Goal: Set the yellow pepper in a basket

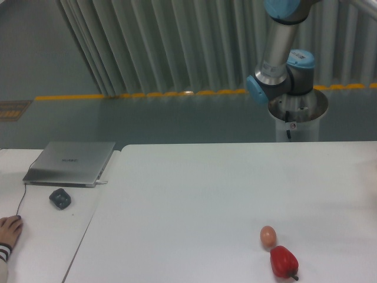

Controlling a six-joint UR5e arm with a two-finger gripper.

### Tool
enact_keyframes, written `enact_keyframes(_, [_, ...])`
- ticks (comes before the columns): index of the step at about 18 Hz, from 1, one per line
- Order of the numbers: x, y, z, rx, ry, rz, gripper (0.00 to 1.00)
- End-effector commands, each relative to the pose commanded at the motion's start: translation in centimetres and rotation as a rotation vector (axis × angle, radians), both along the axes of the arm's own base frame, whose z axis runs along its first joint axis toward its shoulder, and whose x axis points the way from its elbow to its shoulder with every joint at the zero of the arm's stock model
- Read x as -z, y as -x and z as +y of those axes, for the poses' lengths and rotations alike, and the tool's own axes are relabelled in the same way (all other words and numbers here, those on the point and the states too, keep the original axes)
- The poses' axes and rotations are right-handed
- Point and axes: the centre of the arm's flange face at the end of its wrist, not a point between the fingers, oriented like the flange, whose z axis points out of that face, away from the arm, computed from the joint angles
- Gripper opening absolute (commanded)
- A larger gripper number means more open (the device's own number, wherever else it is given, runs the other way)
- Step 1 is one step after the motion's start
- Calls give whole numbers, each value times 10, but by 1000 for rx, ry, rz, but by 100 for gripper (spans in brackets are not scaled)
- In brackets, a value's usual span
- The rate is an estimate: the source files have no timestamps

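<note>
The yellow pepper is out of view, and no basket shows either. On the white table [206, 194] lie a red pepper [283, 261] with a dark stem at the front right and a small pinkish-orange egg-shaped thing [268, 236] touching its upper left. Only the arm's base and lower joints [281, 65] show at the back right, behind the table. The gripper is out of view.
A closed silver laptop [70, 163] and a dark mouse [60, 198] sit on a second table at the left. A person's hand [9, 231] rests at the left edge. A seam separates the two tables.
</note>
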Motion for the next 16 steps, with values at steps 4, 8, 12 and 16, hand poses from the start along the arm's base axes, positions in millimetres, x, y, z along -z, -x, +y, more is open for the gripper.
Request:
enact_keyframes(4, [-5, -30, 30, -24, -22, -9, 100])
enact_keyframes(8, [-2, -54, 41, 8, -20, -20, 100])
enact_keyframes(12, [2, -79, 51, 45, -12, -34, 100])
enact_keyframes(16, [4, -87, 46, 44, -3, -36, 100])
